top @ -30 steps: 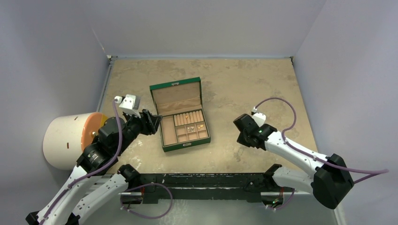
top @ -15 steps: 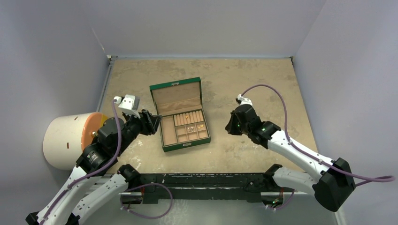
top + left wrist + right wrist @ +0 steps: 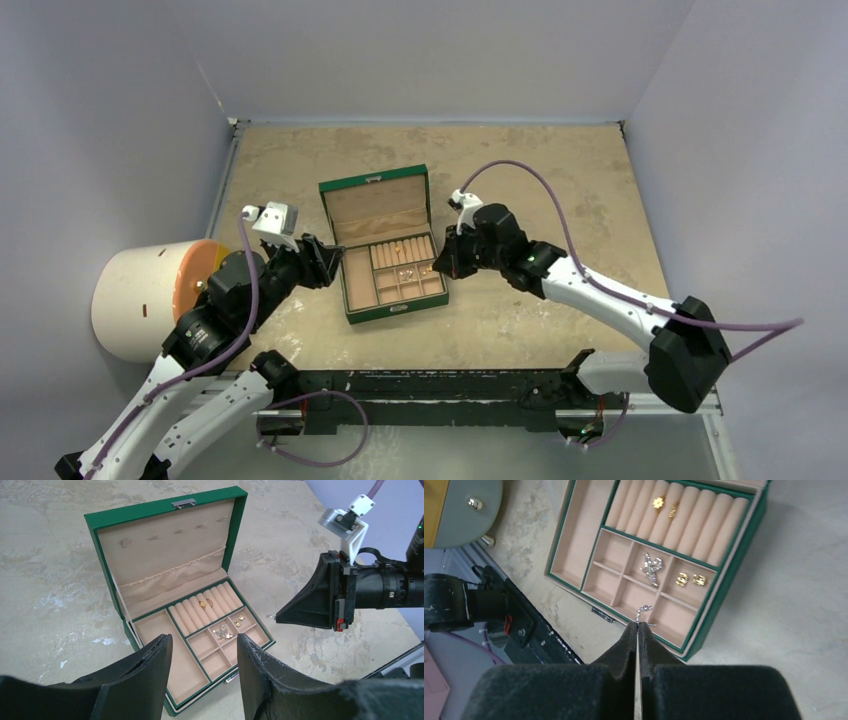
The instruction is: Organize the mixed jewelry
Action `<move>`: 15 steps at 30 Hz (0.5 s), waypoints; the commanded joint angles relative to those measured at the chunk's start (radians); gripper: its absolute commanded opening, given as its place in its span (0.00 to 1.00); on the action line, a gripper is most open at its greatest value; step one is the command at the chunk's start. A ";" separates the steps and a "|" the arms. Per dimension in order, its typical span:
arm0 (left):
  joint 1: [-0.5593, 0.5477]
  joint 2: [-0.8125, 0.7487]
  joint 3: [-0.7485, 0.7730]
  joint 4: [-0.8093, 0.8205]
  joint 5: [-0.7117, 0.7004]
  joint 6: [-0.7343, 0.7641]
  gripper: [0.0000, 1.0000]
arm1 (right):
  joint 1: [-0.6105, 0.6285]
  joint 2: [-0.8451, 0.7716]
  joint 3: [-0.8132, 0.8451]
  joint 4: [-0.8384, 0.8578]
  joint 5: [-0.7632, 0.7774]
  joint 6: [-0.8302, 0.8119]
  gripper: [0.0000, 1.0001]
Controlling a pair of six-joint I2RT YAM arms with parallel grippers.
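The green box (image 3: pixel 375 205) stands open in the middle of the table, with tan compartments. In it lie two gold rings (image 3: pixel 658 502) on the ring rolls, a silver bow-shaped piece (image 3: pixel 651 569) and a pair of gold earrings (image 3: pixel 689 579) in the small compartments. My right gripper (image 3: pixel 637 623) is shut on a tiny silver earring (image 3: pixel 642 611) and holds it over the box's near right compartment. My left gripper (image 3: pixel 204 645) is open and empty, just off the box's left side (image 3: pixel 330 262).
A white cylinder with an orange face (image 3: pixel 150 300) lies at the left beside the left arm. A black rail (image 3: pixel 430 385) runs along the near table edge. Grey walls close the table on three sides.
My right arm has swung left across the table to the box's right front corner, still shut on the earring. The left arm has not moved.
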 commanded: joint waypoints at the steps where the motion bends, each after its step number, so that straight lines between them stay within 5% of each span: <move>1: 0.009 -0.004 0.000 0.031 0.006 0.012 0.50 | 0.039 0.066 0.079 0.074 -0.080 -0.055 0.00; 15: 0.009 -0.008 0.000 0.028 0.003 0.014 0.50 | 0.129 0.308 0.202 0.159 -0.050 -0.063 0.00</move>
